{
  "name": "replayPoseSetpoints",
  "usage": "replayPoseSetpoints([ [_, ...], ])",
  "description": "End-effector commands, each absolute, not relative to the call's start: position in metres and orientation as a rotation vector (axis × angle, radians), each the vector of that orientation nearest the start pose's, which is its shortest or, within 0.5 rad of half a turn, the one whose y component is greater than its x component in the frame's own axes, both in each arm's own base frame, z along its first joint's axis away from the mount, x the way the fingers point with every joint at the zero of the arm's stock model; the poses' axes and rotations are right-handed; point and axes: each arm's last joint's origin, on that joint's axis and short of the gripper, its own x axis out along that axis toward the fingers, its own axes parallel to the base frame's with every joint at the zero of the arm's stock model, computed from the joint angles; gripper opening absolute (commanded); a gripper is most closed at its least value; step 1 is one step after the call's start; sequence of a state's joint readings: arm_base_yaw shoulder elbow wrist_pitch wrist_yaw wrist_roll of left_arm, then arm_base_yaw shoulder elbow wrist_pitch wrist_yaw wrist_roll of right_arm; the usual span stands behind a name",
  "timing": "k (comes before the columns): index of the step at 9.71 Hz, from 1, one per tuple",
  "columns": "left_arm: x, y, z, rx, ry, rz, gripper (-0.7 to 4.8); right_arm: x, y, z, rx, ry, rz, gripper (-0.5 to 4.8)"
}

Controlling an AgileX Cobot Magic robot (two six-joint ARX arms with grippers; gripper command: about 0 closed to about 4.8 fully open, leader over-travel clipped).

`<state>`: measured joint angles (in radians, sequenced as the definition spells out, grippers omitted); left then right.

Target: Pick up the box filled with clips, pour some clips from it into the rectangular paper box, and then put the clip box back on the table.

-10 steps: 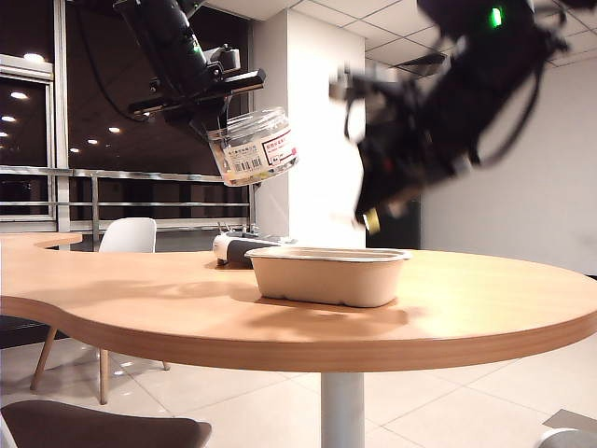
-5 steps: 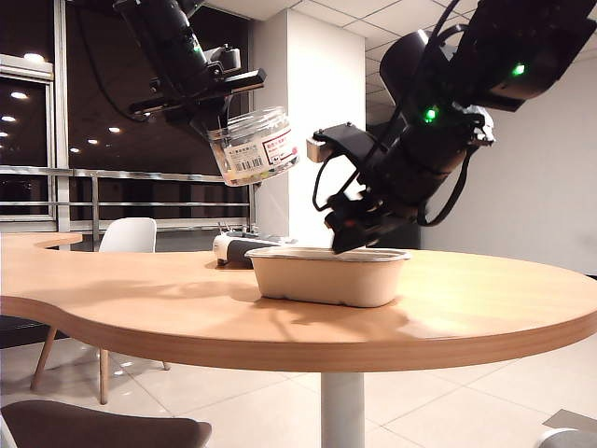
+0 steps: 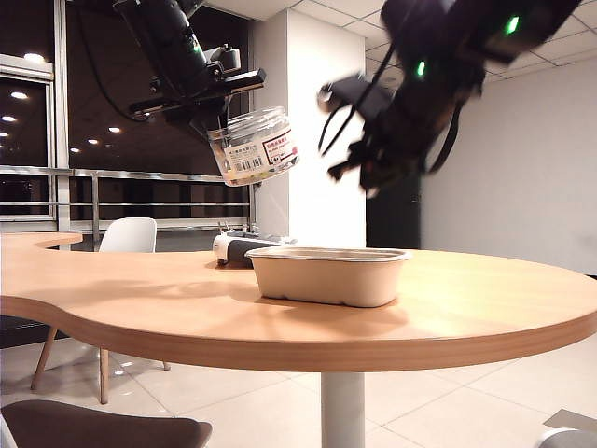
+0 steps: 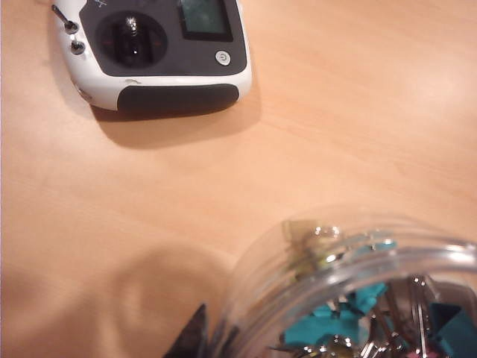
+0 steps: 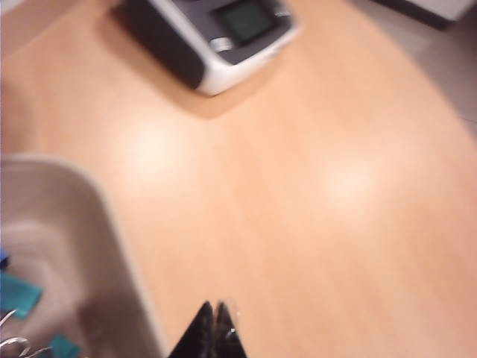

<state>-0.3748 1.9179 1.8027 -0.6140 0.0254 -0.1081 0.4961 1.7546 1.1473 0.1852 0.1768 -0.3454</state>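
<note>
Grippers number two. One, the left gripper (image 3: 219,126), clamps the single box filled with clips (image 3: 254,145) and holds it tilted in the air, well above the table (image 3: 187,299); its wrist view shows teal clips (image 4: 350,324) with silver wire handles inside the clear wall. The right gripper (image 5: 214,328), blurred, hangs above the table with its two fingertips pressed together, holding nothing. One rectangular paper box (image 3: 328,273) stands on the table, with a few teal clips in it. One dark grey-white device (image 4: 153,56) lies behind it.
</note>
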Motion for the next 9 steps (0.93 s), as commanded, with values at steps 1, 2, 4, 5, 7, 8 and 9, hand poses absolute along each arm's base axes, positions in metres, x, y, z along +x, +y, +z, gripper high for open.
replayPoseSetpoints([
  [1,0.403,-0.165,0.327,0.052,0.660,-0.344,-0.05,0.334,0.171,0.273,-0.428,0.273,0.360,-0.01],
  [2,0.404,-0.168,0.330,0.084,0.618,-0.322,-0.05,0.330,0.166,0.282,-0.399,0.260,0.348,-0.01],
  [4,0.406,-0.183,0.338,0.157,0.477,-0.323,-0.05,0.321,0.155,0.306,-0.318,0.210,0.339,-0.01],
  [5,0.406,-0.200,0.337,0.282,0.391,-0.334,-0.05,0.315,0.150,0.319,-0.295,0.174,0.324,-0.01],
  [7,0.407,-0.214,0.331,0.298,0.355,-0.366,-0.05,0.312,0.145,0.324,-0.285,0.159,0.310,-0.01],
  [8,0.411,-0.226,0.320,0.315,0.340,-0.381,-0.05,0.312,0.144,0.325,-0.285,0.157,0.308,-0.01],
  [9,0.413,-0.235,0.305,0.362,0.327,-0.364,-0.05,0.311,0.143,0.328,-0.275,0.151,0.304,-0.01],
])
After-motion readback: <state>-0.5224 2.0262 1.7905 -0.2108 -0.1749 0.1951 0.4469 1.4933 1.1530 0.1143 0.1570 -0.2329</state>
